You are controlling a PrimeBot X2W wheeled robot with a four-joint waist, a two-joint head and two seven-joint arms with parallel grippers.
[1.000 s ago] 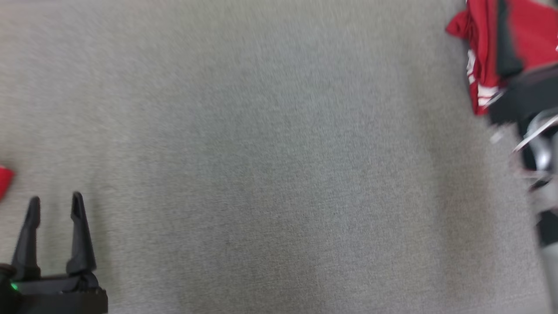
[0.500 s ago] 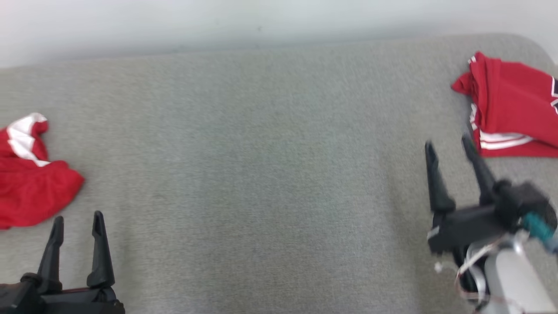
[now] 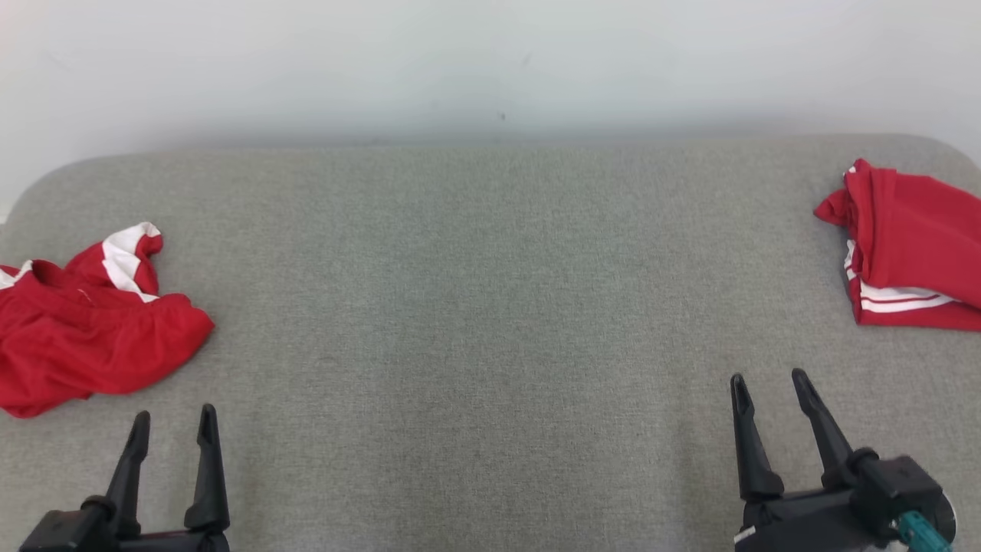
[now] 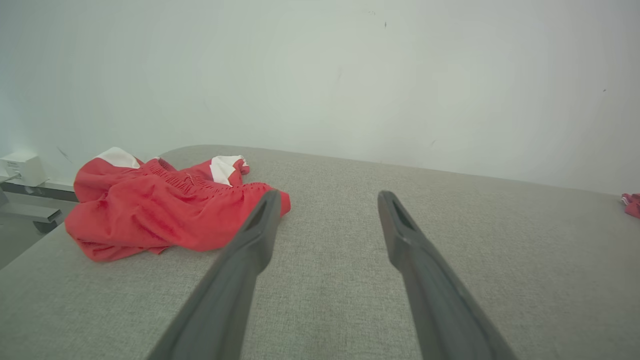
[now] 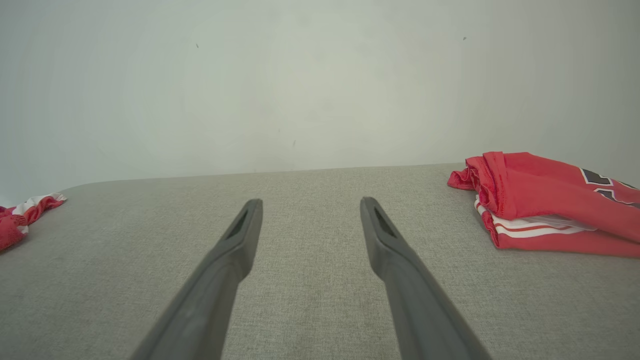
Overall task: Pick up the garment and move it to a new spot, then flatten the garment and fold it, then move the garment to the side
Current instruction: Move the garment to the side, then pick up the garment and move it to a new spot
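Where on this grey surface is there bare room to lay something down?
The wide middle of the grey surface is bare, between the crumpled red garment on the left and the folded red garment on the right. Those ends are crowded.

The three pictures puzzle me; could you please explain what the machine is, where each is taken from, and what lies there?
It is a two-armed wheeled robot. The head view looks down from its head: left gripper at lower left, right gripper at lower right, both open, holding nothing. Each wrist view looks along that gripper's two dark fingers. On the grey padded surface lie a crumpled red garment at the left and a folded red garment at the right.
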